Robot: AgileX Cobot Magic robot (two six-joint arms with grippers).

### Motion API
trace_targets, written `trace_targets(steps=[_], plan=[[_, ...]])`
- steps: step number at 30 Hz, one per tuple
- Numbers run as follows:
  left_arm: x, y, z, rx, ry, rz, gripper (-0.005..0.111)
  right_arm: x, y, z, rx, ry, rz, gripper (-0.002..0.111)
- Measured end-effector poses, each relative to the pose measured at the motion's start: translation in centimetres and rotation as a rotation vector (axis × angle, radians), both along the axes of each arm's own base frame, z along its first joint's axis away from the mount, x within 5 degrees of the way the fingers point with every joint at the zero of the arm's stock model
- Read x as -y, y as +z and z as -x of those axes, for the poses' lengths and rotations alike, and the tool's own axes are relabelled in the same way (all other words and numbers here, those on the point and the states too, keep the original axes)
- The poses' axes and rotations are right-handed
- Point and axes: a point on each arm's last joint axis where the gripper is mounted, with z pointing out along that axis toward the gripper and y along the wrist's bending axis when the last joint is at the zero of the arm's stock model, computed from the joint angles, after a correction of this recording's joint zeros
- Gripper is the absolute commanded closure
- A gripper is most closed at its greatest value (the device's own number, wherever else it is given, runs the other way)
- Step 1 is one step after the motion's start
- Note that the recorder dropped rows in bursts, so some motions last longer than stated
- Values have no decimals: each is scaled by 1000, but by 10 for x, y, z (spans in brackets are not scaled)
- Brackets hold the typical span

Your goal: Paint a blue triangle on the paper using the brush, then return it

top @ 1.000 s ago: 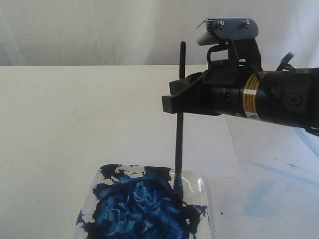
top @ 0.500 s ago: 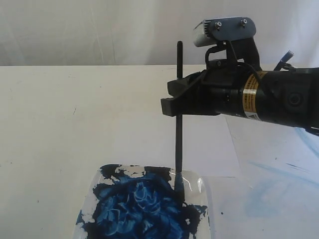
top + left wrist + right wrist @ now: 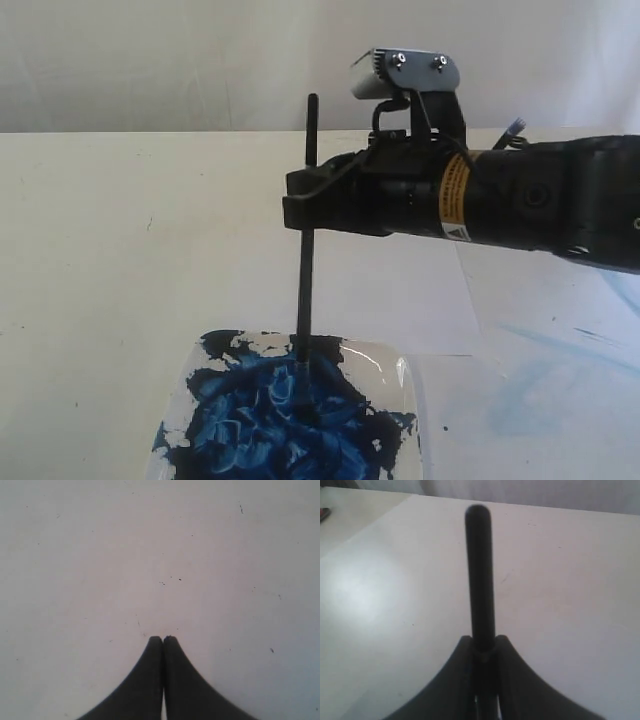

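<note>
My right gripper [image 3: 300, 205] is shut on the brush [image 3: 305, 290], holding its black handle upright over the clear paint tray [image 3: 405, 375]. The brush's lower end dips into the dark blue paint mass [image 3: 280, 420], so the bristles are hidden. In the right wrist view the handle [image 3: 479, 570] rises from between my right gripper [image 3: 484, 641]. The paper [image 3: 420, 290] lies on the cream table behind and to the right of the tray, partly under the arm. No blue triangle shows on it. My left gripper [image 3: 163, 639] is shut on nothing above bare tabletop; the exterior view does not show it.
The tabletop has faint light-blue smears [image 3: 540, 380] at the right, under the right arm. A white curtain [image 3: 200, 60] backs the table's far edge. The tray sits at the front edge of the exterior view.
My right gripper has carried the brush to the left across the tray. The brush end now sits in the paint near the tray's middle instead of its right side.
</note>
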Motion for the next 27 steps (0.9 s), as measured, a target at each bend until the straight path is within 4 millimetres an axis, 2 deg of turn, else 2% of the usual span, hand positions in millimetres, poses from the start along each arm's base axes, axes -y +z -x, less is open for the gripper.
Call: trace_targets(steps=[7,15,20,27], plan=[[0,0,0,0,0,0,107,-12,20,-6,33,47,-94,108],[0,0,0,0,0,0,107,-9,45,0,89,71,-162,108],[0,0,0,0,0,0,107,6,70,10,81,-8,-215,108],[0,0,0,0,0,0,107,48,113,21,244,-114,-258,108]])
